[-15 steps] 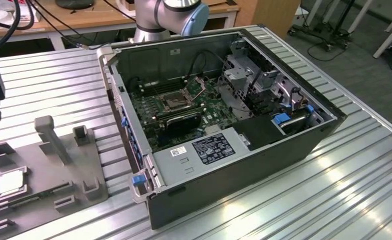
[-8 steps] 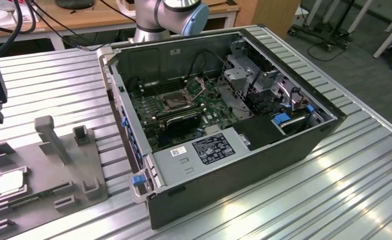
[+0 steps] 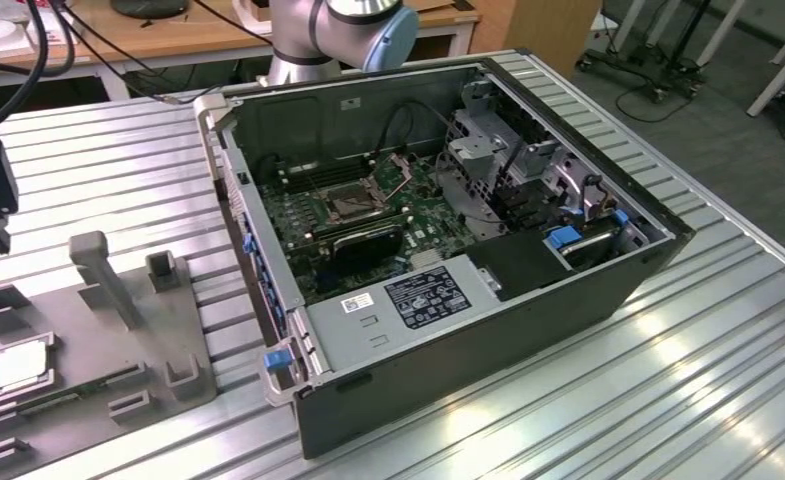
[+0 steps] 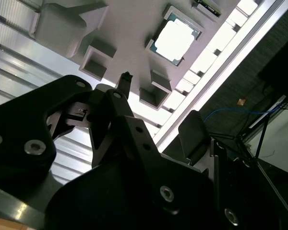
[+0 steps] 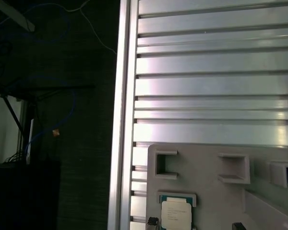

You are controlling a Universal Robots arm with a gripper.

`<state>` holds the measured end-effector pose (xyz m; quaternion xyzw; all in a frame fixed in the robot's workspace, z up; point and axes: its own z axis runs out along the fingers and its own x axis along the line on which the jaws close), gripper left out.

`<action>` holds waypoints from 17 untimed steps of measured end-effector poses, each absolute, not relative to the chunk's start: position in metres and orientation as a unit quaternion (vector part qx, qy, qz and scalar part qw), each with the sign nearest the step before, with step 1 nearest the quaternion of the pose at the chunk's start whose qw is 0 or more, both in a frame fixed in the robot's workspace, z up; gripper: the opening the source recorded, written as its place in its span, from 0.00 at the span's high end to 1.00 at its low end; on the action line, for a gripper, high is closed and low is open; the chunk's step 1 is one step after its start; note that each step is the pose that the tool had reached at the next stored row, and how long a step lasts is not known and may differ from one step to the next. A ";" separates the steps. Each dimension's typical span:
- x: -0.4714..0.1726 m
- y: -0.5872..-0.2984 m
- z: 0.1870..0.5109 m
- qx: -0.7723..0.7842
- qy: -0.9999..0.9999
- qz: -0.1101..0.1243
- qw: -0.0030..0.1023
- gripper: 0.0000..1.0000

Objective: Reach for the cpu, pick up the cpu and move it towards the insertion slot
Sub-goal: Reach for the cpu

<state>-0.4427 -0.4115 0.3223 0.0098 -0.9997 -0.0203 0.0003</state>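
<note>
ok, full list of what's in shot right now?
chip: one, silvery, in a tray recess
memory stick: one, green, in the tray beside the chip
tray: one, grey, on the table, exterior view's left
computer case: one, black, side open, mid-table
circuit board: one, green, inside the case
socket: one, dark centre with metal frame, on the board
table: one, ribbed silver
desk: one, wooden, behind the table
arm: one, grey and blue, behind the case
jaws: one pair, black, open, near the chip, not touching it
</note>
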 end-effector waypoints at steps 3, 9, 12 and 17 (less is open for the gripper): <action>-0.443 -0.412 0.322 0.010 -1.000 -0.021 0.000 0.33; -0.443 -0.412 0.321 0.010 -1.000 -0.021 0.000 0.33; -0.443 -0.412 0.320 0.010 -1.000 -0.021 0.000 0.33; -0.443 -0.412 0.315 0.010 -1.000 -0.021 -0.001 0.33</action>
